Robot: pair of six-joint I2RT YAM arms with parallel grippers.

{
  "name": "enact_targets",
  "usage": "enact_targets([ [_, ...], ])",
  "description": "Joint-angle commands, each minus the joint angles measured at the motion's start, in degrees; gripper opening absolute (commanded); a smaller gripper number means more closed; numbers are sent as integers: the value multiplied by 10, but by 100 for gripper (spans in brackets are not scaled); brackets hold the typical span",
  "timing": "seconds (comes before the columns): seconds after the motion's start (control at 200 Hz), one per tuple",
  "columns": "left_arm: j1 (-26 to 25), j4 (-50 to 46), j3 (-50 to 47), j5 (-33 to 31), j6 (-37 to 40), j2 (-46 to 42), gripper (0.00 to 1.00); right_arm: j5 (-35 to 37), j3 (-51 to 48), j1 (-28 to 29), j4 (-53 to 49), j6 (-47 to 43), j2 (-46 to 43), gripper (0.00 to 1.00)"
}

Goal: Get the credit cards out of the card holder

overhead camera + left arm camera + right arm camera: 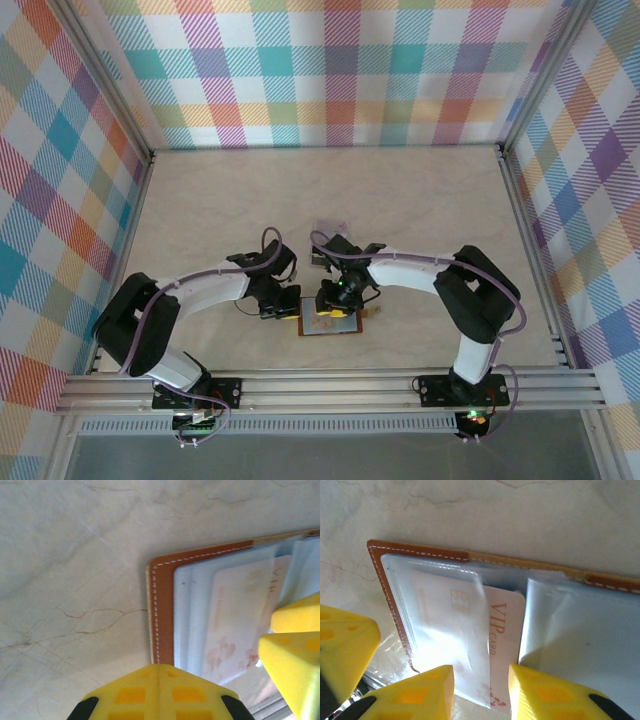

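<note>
The card holder (330, 325) is lying open and flat on the table (430, 210), between the two grippers. The left gripper (158, 682) is sitting with its fingers together, nothing between them, at the holder's stitched outer edge. Whether it is pressing down cannot be told. The right gripper (481, 696) is standing with its jaws apart, straddling the exposed end of the VIP card (504, 630), which is projecting partway out of a clear pocket near the holder's fold. A loose grey card (330, 228) is lying well beyond the holder's far side.

Risks, as judged:
- The VIP card is lying flat against the pocket sleeves, so closing fingers may be pinching plastic along with it and dragging the whole holder.
- If the left gripper is not bearing on the leather, the holder is liable to be sliding or lifting with the pull.
- A shallow bite on the card's end may be slipping off, leaving the card half-seated.
</note>
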Motion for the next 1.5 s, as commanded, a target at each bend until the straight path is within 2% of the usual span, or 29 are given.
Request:
enact_targets([
  [0.0,-10,-9,8,16,-16,-27,1,-1,-7,-2,-12,11,-23,35],
  [0.205,-31,40,4,39,-41,-9,1,22,-5,-3,-46,10,-27,33],
  [0.31,-37,80,-14,55,-54,12,1,17,-1,-3,-48,7,-20,32],
  [0.43,-40,83,-18,59,-45,34,1,10,-2,-3,-36,8,-14,31],
  [0.75,-41,33,-30,-3,-6,64,1,7,-8,-3,-27,7,-13,30],
  [0.985,-46,29,-36,-15,-4,76,1,-4,-20,-3,3,5,-16,29],
  [1.14,-47,27,-36,-19,-6,78,1,14,-27,-3,-2,0,-10,28],
  [1.495,-49,26,-37,-17,-13,76,1,-45,-87,-3,124,0,-22,28],
])
